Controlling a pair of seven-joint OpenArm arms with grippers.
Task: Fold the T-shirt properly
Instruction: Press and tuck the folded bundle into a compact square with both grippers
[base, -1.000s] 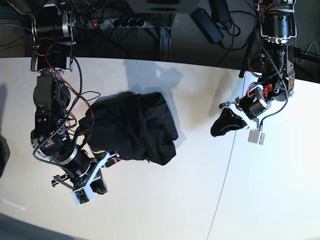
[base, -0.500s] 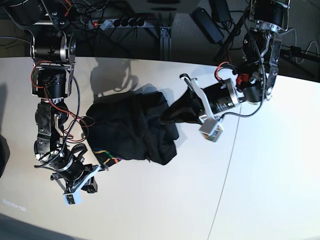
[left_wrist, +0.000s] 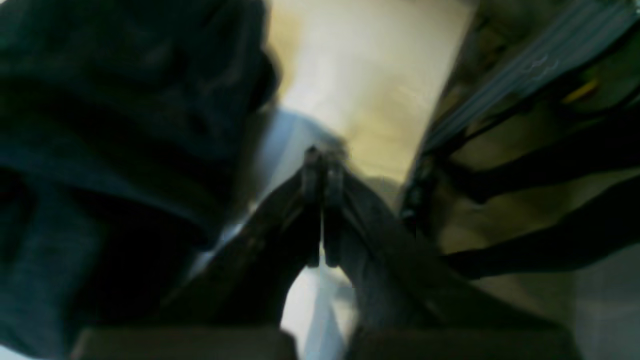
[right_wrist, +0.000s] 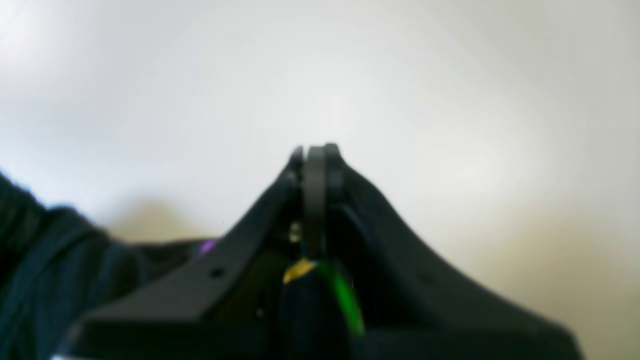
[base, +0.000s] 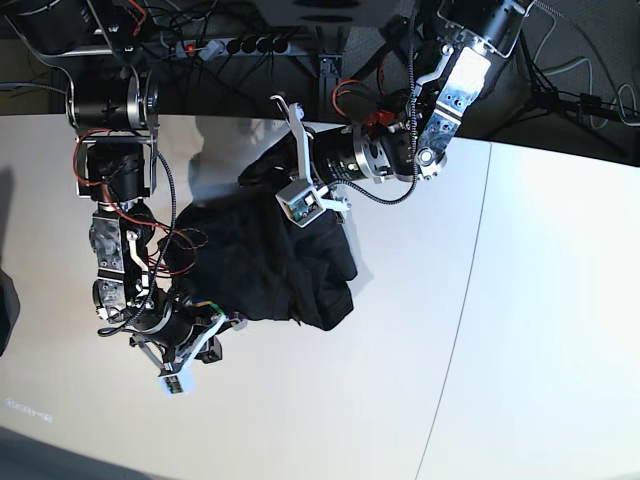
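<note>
**Both pincers shut at opposite edges of the heaped shirt**

Nearest the base camera, the right gripper (base: 205, 345) sits low at the near-left edge of the T-shirt (base: 270, 265). In its wrist view the two black fingers (right_wrist: 315, 170) meet at the tips with no gap, and dark cloth with a yellow and green streak of print lies between their roots, but the jaws are shut above the shirt's printed edge. From above, the same coloured lines show just beside the gripper, where the fabric reaches the arm.

The T-shirt itself lies as a crumpled black heap on the white table (base: 520, 320), left of the table's middle, with thick folds running across it and a bulging lower right corner.

Farther back, the left gripper (base: 262, 172) reaches in from the right over the shirt's far edge. Its wrist view is blurred, yet the fingers (left_wrist: 320, 170) stand pressed together, tip against tip. Dark cloth fills the left of that view, just beside the fingers; whether any fabric is caught between them I cannot tell. Behind the table, cables (base: 240, 45) hang over a dark floor.
</note>
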